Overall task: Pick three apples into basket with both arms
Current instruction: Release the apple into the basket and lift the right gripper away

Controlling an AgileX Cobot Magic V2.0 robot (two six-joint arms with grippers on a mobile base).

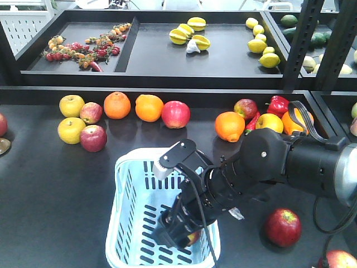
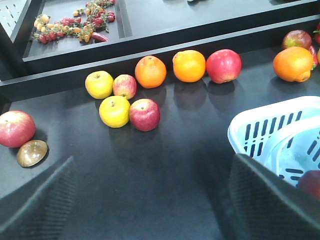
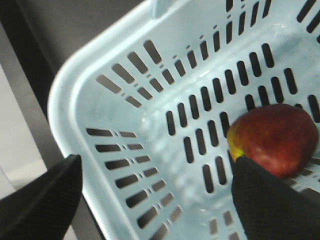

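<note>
Left pincer [image 2: 155, 167]: spread wide and empty, hovering over bare counter [image 2: 165, 150].
Far apple [image 2: 145, 114]: dark red, ahead of the left pincer and apart from it, touching a yellow apple [image 2: 114, 111].
Risk, left: closing on it could catch the yellow neighbour or send it rolling.
Basket [image 1: 136, 153]: on the counter, with the right arm reaching in.
Basket apple [image 3: 275, 137]: on the slotted floor, just beside one finger and perhaps touching it, not gripped.
Right pincer [image 3: 157, 165]: released, jaws wide, low inside the basket.
Risk, right: on lifting out, that finger may nudge the apple, or the hanging cable [image 1: 202, 223] may snag the rim and drag the basket.
Counter apple [image 1: 283, 227]: right of the basket, below the arm, well apart from either pincer.
</note>
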